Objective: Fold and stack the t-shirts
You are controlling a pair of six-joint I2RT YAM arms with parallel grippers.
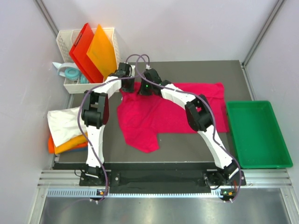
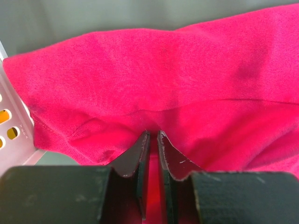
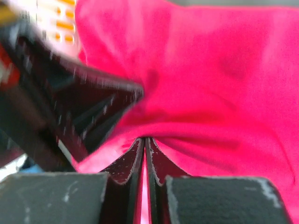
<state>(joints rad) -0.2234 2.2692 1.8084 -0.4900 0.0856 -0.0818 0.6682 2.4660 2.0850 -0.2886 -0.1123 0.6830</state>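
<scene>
Overhead, the crimson-pink t-shirt point(image 1: 159, 116) lies spread and rumpled across the middle of the dark worktop point(image 1: 196, 70); both arms reach to its far left corner, where the left end effector point(image 1: 128, 86) and the right end effector point(image 1: 145, 88) sit just beside each other, each clenched on a pinch of that shirt's fabric. A white basket point(image 1: 63, 42) stands just beyond them, holding a red board point(image 1: 83, 51), an orange board point(image 1: 103, 51) and teal tape rolls point(image 1: 72, 73); a green tray point(image 1: 259, 135) sits at the right edge; a white t-shirt point(image 1: 65, 122) lies on an orange t-shirt point(image 1: 70, 145) at the left edge, partly hidden by the left arm. Only the wrist views show the grips: cloth squeezed between near-closed fingers point(image 2: 133, 161); the left wrist view catches the basket's perforated wall beside the shirt's hem; the right wrist view shows the left end effector as a dark blur against the cloth, just beside its own.
</scene>
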